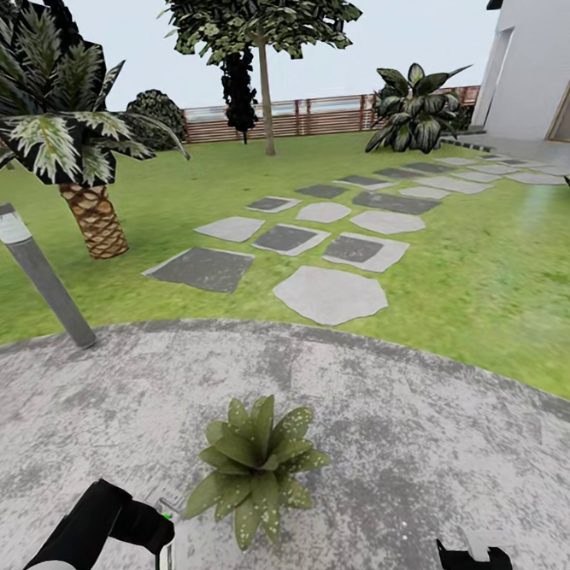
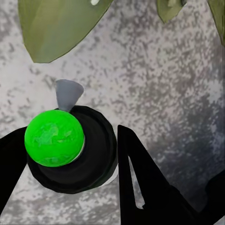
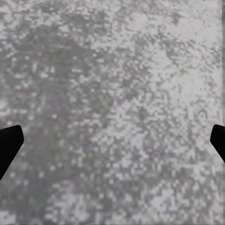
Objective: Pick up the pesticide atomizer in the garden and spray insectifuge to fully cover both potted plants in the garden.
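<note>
While left hand [image 1: 155, 535] clamps the pesticide atomizer [image 1: 165, 558], potted plant [image 1: 255, 467] sits beside.

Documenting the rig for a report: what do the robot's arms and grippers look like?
The left arm has a light grey-white rounded segment, then a matte black wrist. The left gripper and right gripper have black, flat, wedge-shaped fingers. No cables or markings are visible.

Grey patio [image 1: 435, 445], lawn [image 1: 490, 277] — slat fence [image 1: 306, 116]
</note>
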